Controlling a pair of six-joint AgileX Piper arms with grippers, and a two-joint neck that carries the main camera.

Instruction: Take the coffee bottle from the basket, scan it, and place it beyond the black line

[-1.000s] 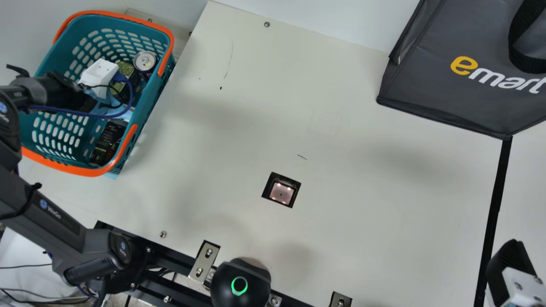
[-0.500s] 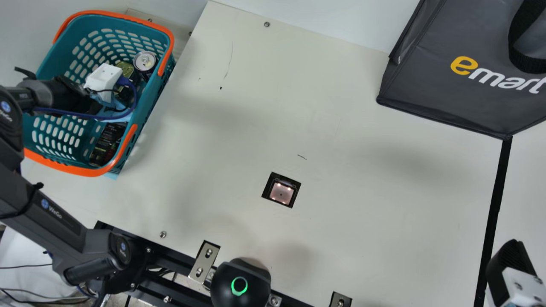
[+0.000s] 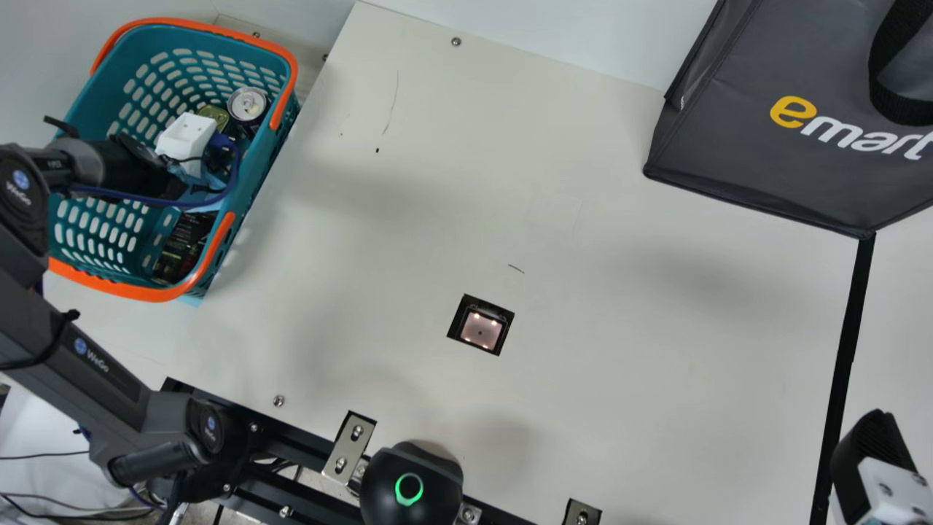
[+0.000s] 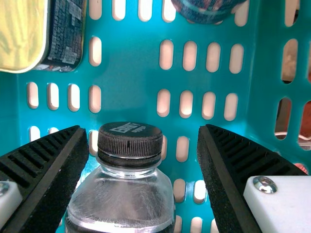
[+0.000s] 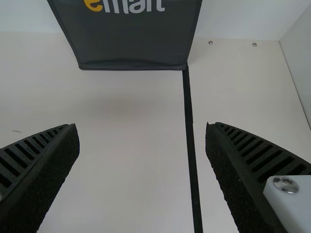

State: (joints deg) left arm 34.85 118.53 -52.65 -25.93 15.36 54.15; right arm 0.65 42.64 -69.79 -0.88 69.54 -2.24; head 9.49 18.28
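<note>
In the main view my left gripper (image 3: pixel 186 138) is inside the teal basket (image 3: pixel 280 149), its fingertips hidden. The left wrist view has that gripper (image 4: pixel 141 128) open, its fingers on either side of the coffee bottle (image 4: pixel 130 145), which has a black cap and clear shoulders, with its lower part cut off by the view's edge. The bottle is nearer the one finger, with a gap to the other. At the main view's lower right, my right gripper (image 3: pixel 871 459) stands by the black line (image 3: pixel 845 350); in the right wrist view this gripper (image 5: pixel 142 126) is open and empty.
A yellow-topped tin (image 4: pixel 22 31), a can (image 3: pixel 248 106) and a dark printed item (image 3: pixel 182 248) lie in the basket. A scanner window (image 3: pixel 481 327) is set in the table (image 3: pixel 619 328). A dark grey bag (image 3: pixel 773 168) stands at the back right.
My left arm has moved a little to the right and slightly toward the front within the basket in the main view. The right arm has kept still.
</note>
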